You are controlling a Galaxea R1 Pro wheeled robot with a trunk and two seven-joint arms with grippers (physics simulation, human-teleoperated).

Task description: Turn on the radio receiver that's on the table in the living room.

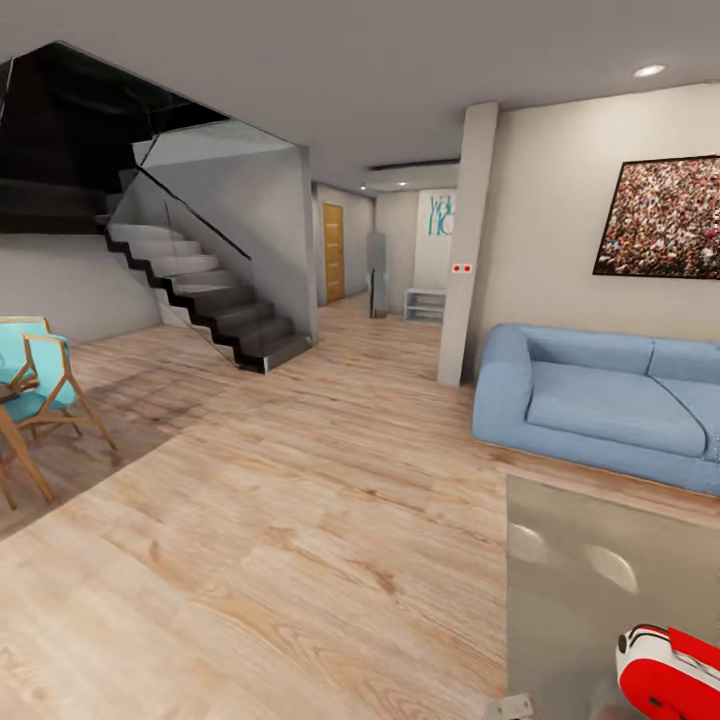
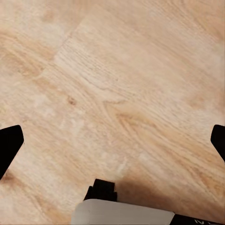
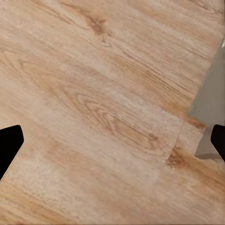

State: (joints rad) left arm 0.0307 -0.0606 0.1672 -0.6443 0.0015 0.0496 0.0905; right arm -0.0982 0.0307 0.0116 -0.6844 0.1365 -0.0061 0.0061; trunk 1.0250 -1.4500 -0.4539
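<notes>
Gaping wide and holding nothing, the left gripper [image 2: 112, 140] and right gripper [image 3: 112, 140] hang over the wood floor [image 1: 260, 540]. The red radio [image 1: 672, 675] sits on the grey table [image 1: 580, 590], near the blue sofa [image 1: 600, 405].

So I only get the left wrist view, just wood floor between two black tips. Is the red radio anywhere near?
Observer: Yes. In the head view the radio receiver lies at the near right, on the table.
Operator: What's beyond it?
Observer: A blue sofa stands behind the table.
Operator: And what does the right arm's camera see?
Observer: Wood floor, with a grey corner at one edge, likely the table's.
</notes>
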